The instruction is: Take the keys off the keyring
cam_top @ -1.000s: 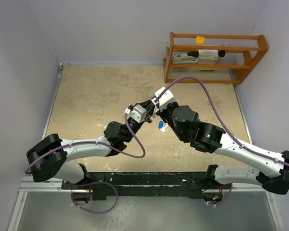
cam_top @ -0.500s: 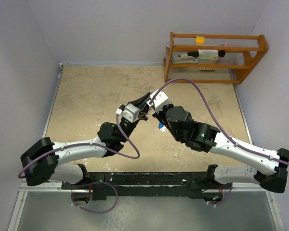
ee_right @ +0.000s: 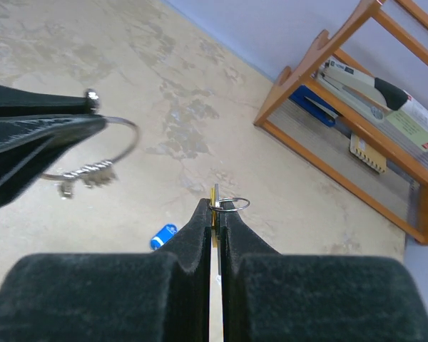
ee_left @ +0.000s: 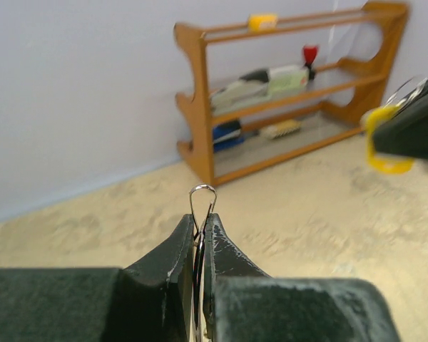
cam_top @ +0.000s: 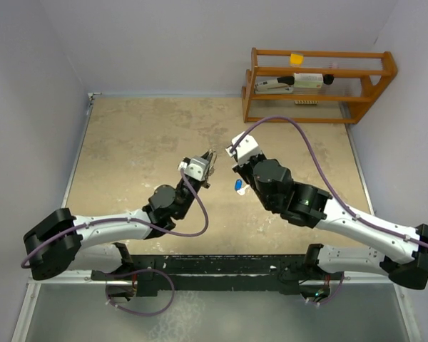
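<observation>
My left gripper (ee_left: 200,222) is shut on the keyring (ee_left: 202,198), a thin silver wire loop standing up from between its fingertips. In the right wrist view the keyring (ee_right: 120,142) curves out of the left gripper's dark fingers (ee_right: 36,132), with a small silver piece (ee_right: 85,174) hanging from it. My right gripper (ee_right: 215,208) is shut on the yellow-headed key (ee_right: 213,214), which carries a small wire ring (ee_right: 232,204). That key's yellow head (ee_left: 384,146) is apart from the keyring. A blue-headed key (cam_top: 238,186) lies on the table between the arms. In the top view, left gripper (cam_top: 208,161) and right gripper (cam_top: 235,151) stand a little apart.
A wooden rack (cam_top: 317,85) with a stapler and small items stands at the back right against the wall. Grey walls close the table (cam_top: 143,135) on the left, back and right. The right arm's purple cable (cam_top: 299,135) loops above the table.
The two grippers, close together a second ago, have drawn apart. The left gripper has pulled back to the left with the keyring; the right one keeps the yellow key.
</observation>
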Available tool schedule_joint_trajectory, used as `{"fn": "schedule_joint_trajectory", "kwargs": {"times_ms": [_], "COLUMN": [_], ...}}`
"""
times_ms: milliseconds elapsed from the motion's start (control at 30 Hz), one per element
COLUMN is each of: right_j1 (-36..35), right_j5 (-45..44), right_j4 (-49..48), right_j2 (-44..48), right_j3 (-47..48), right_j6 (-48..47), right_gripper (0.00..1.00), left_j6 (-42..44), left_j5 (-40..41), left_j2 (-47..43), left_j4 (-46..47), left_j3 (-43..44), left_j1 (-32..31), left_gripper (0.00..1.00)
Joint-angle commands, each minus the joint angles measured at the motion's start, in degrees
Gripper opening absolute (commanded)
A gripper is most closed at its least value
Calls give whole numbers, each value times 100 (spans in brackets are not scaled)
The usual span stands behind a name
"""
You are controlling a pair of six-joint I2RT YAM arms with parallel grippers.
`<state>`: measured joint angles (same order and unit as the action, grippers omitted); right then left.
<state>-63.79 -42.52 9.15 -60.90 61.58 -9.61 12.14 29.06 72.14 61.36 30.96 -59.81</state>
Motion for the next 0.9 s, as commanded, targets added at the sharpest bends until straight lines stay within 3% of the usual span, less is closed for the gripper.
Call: {"fn": "schedule_joint_trajectory", "kwargs": {"times_ms": [0, 133, 333, 633, 867], "right_j1": [376, 1402, 1902, 2801, 2950], "right_j5": [46, 1008, 1560, 3059, 3844], "right_j4": [-404, -424, -680, -1261, -1643], "right_j2": [78, -61, -621, -1952, -3270], "right_j3": [-135, -275, -420, -386, 100], "right_j6": [255, 829, 1087, 1529, 1639], "right_gripper": [0, 0, 0, 0, 0], "left_j6": [-572, -1117, -2113, -2483, -2412], "left_j5": [1000, 1427, 1205, 834, 605], "left_j2": [-381, -365, -182, 263, 1226], "left_j4": [-1249, -2358, -2946, -2396, -1771], "left_j3": [-1, 118, -47, -442, -297], "left_j1": [-20, -9, 489, 1162, 1524], "left_gripper": [0, 0, 0, 0, 0]}}
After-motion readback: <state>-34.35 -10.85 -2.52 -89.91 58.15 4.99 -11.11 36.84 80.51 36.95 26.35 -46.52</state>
